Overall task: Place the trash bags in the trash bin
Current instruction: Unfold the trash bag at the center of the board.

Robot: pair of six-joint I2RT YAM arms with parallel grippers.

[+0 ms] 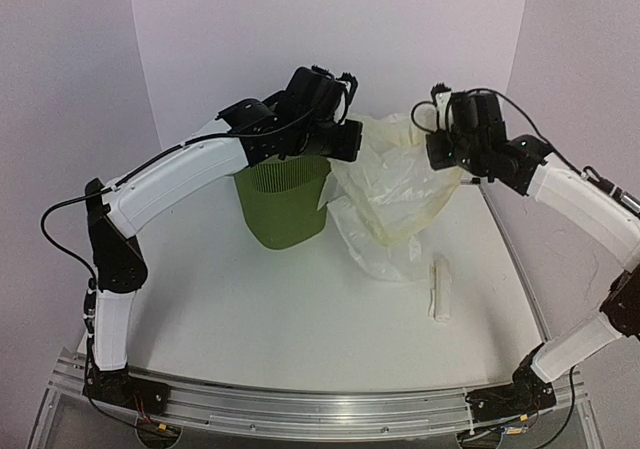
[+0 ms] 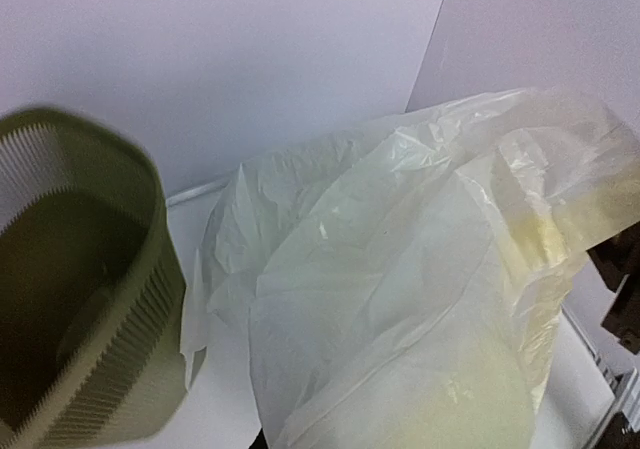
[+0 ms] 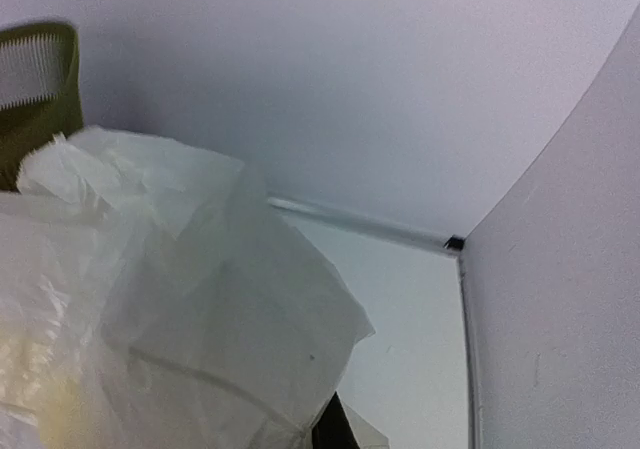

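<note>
The olive-green slatted trash bin [image 1: 283,204] stands upright at the back of the table. A large translucent pale yellowish trash bag [image 1: 395,194] hangs stretched between my two grippers, to the right of the bin, its lower part trailing on the table. My left gripper [image 1: 348,141] is above the bin's right rim and shut on the bag's left edge. My right gripper [image 1: 440,154] is shut on the bag's right edge. In the left wrist view the bag [image 2: 400,299] hides the fingers, with the bin [image 2: 80,299] at the left. In the right wrist view the bag [image 3: 150,319] fills the lower left.
A rolled white bag [image 1: 440,287] lies on the table in front of the hanging bag. White walls close the back and both sides. The table's right back corner [image 3: 455,244] shows in the right wrist view.
</note>
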